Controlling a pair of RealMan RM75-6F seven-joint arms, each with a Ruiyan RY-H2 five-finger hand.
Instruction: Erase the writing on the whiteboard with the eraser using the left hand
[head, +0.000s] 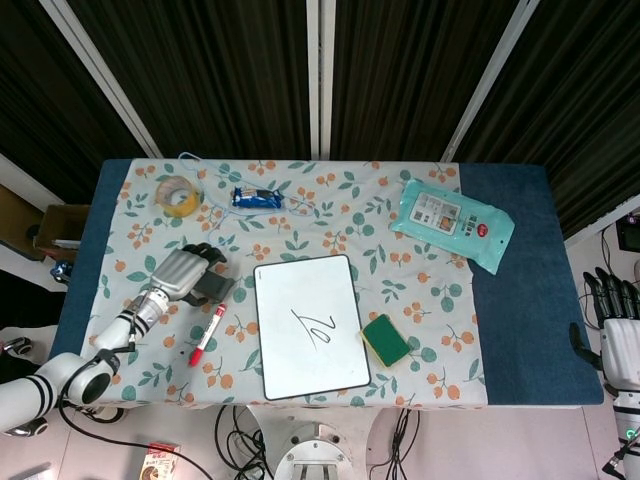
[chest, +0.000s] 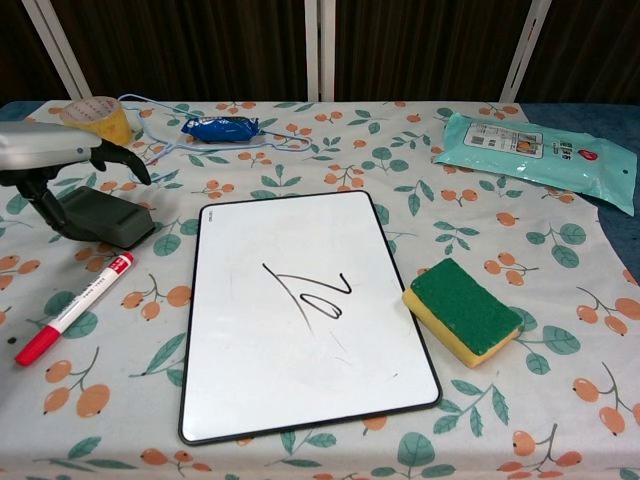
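Observation:
A white whiteboard (head: 300, 365) (chest: 270, 380) lies at the table's front middle, with a black scribble (head: 318, 327) (chest: 312, 292) at its centre. Left of it lies the dark grey eraser (head: 217, 288) (chest: 108, 221). My left hand (head: 178, 275) (chest: 55, 160) is over the eraser's left part, with fingers spread and curving down on both sides of it; no firm grip shows. My right hand (head: 616, 322) hangs off the table's right edge, fingers straight and apart, holding nothing.
A red marker (head: 206, 335) (chest: 72, 308) lies beside the board's left edge, a green-and-yellow sponge (head: 385, 340) (chest: 462, 311) at its right. At the back are a tape roll (head: 177, 195) (chest: 97, 122), a blue packet (chest: 222, 128), a thin cable and a wipes pack (head: 452, 223) (chest: 540, 146).

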